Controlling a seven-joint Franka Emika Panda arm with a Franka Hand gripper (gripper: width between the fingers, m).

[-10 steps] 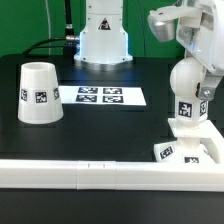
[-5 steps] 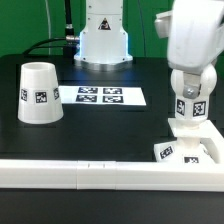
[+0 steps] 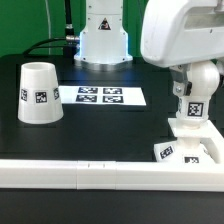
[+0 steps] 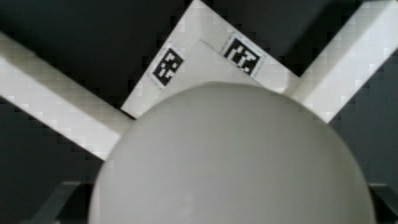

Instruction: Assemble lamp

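Observation:
The bulb (image 3: 193, 104) stands upright on the flat square base (image 3: 192, 150) at the exterior view's front right, its stem tag facing the camera. The arm's hand has come down over the bulb's round head, so my gripper (image 3: 196, 72) sits around it. In the wrist view the bulb's head (image 4: 214, 150) fills most of the picture, with the tagged base (image 4: 199, 58) beyond it. I cannot tell whether the fingers are open or shut on the bulb. The tapered shade (image 3: 38, 92) stands alone at the exterior view's left.
The marker board (image 3: 100, 96) lies flat at the middle back. A long white rail (image 3: 90, 176) runs along the front edge, just before the base. The robot's pedestal (image 3: 103, 42) stands at the back centre.
The arm's hand has turned in place over the bulb and now covers its head. The bulb has turned with it; the base and shade have not moved.

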